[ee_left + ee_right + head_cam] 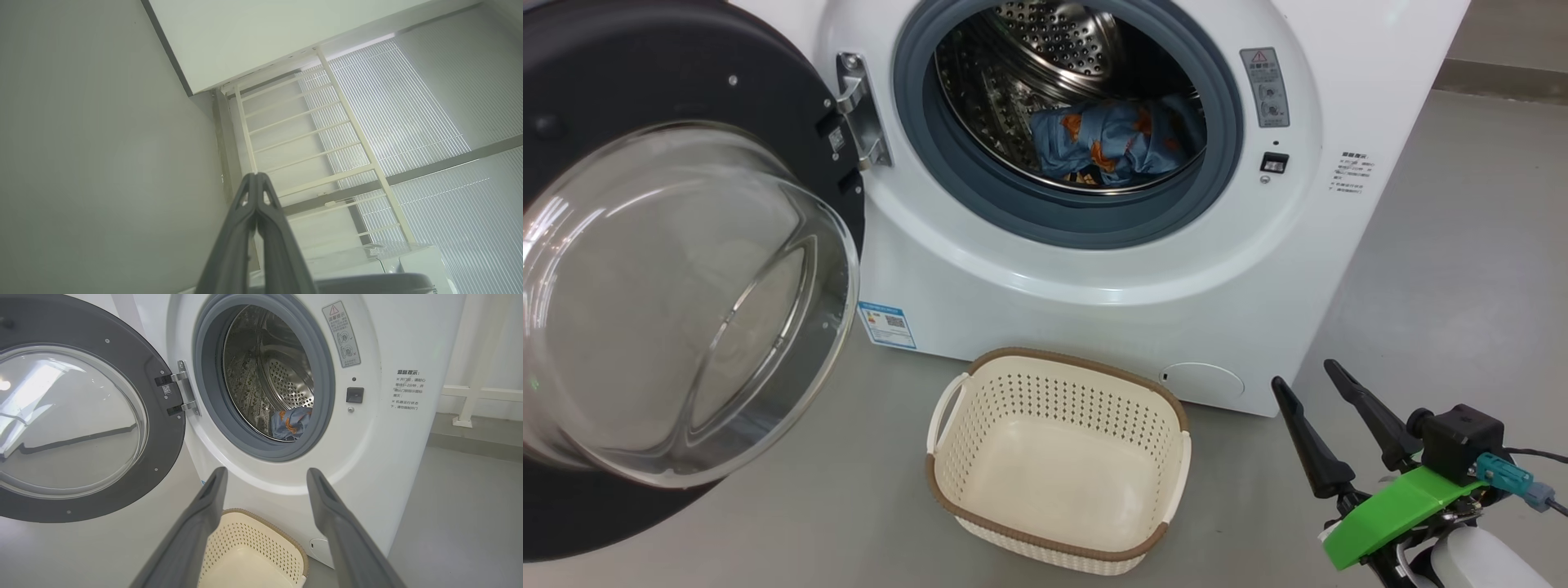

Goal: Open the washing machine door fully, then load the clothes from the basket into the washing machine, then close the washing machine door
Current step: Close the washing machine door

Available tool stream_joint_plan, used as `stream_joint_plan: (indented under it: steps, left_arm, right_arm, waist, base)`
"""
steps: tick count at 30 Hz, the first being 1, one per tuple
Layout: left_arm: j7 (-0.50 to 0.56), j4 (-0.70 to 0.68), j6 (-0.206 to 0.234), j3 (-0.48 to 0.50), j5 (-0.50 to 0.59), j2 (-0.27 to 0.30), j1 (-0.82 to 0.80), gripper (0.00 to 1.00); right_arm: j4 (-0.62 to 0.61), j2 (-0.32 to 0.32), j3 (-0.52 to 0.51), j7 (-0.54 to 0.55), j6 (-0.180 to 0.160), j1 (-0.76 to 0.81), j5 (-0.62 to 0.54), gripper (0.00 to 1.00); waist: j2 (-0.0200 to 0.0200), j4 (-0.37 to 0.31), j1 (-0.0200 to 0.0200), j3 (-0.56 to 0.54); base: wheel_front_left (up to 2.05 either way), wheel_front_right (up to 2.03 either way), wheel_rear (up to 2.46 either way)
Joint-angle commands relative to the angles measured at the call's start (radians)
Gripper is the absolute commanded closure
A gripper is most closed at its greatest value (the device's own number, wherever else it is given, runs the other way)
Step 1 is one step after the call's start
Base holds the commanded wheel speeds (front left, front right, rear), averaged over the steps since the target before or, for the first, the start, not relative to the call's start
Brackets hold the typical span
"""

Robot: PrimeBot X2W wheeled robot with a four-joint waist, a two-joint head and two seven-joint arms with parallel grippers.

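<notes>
While the light blue clothes [1115, 143], printed in orange-brown, lay bunched low in the steel drum [1045, 49], the white washing machine [1094, 269] had its black-rimmed glass door [678, 302] standing wide open on the left. The cream basket [1062, 363] sat on the floor [1462, 245] just in front. The right end effector [1304, 374] hovered spread nearby; the left end effector [256, 175] was pressed together.

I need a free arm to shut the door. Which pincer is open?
The right pincer: its two fingers stand spread apart with nothing between them. The left pincer has its fingers pressed together.
</notes>
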Motion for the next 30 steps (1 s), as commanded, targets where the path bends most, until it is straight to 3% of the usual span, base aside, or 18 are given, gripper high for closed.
stream_joint_plan:
  steps: [1,15,23,30]
  left_arm:
    - [0.022,-0.010,-0.008,0.007,-0.010,0.075,-0.012,1.00]
    - [0.321,0.072,-0.008,-0.095,-0.021,0.086,0.029,1.00]
    - [0.585,-0.023,-0.008,-0.175,-0.042,0.084,0.089,1.00]
    - [0.743,-0.142,-0.008,-0.204,-0.085,0.065,0.138,1.00]
  right_arm:
    - [-0.018,-0.021,0.017,-0.005,0.004,-0.031,0.011,0.00]
    - [-0.003,-0.017,0.023,-0.005,0.004,-0.014,0.027,0.00]
    - [-0.001,0.011,0.002,-0.005,0.004,0.004,0.031,0.00]
    - [-0.004,0.037,-0.020,-0.005,0.004,0.018,0.029,0.00]
  waist:
    - [0.0000,-0.002,0.0000,-0.002]
    - [0.0000,0.008,0.0000,-0.026]
    - [0.0000,0.031,0.0000,-0.052]
    - [0.0000,0.049,0.0000,-0.066]
  base:
    - [0.00,0.00,0.00]
    - [0.00,0.00,0.00]
    - [0.00,0.00,0.00]
    - [0.00,0.00,0.00]
